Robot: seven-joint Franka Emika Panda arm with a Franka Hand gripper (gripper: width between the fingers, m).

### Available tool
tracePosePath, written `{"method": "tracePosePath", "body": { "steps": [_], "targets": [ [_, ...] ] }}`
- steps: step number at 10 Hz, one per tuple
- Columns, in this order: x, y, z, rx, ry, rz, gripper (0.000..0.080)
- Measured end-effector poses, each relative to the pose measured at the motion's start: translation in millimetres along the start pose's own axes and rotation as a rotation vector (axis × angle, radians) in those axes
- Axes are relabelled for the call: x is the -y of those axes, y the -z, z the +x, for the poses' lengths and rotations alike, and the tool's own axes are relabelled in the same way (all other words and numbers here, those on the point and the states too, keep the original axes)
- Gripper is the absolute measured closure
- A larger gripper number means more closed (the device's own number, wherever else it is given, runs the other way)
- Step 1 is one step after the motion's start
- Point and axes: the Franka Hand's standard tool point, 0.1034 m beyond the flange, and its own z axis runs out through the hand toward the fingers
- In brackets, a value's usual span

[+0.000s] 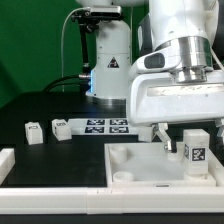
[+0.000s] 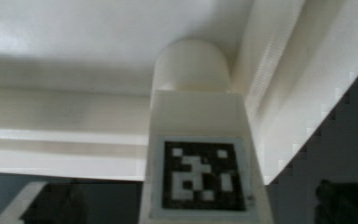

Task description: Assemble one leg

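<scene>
A leg [image 1: 194, 150], a small white block with a black-and-white tag, stands upright on the white tray [image 1: 140, 165] near the corner at the exterior view's right. My gripper [image 1: 190, 140] hangs over it, open, with one finger on each side and a gap to each. In the wrist view the leg [image 2: 201, 130] fills the middle, its rounded far end resting against the tray [image 2: 69, 100]. The dark fingertips [image 2: 343, 197] stand clear of the leg's sides, so my gripper [image 2: 194, 208] holds nothing.
Two more small white legs [image 1: 35, 131] [image 1: 62, 127] lie on the dark table at the exterior view's left. The marker board [image 1: 102, 125] lies beside them. A white block [image 1: 6, 164] sits at the left edge. The robot's base [image 1: 108, 65] stands behind.
</scene>
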Motion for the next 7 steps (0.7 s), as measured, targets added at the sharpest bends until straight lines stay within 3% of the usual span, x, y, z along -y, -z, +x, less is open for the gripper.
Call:
{"method": "tracePosePath", "body": {
  "steps": [3,5,7],
  "targets": [
    [-0.9,13.0,10.2,0.016,-0.003,0.006,0.0150],
    [0.9,10.4,6.0,0.048,-0.003,0.012,0.0150],
    [3.3,5.7,4.1,0.238,-0.014,0.044,0.0150]
  ]
}}
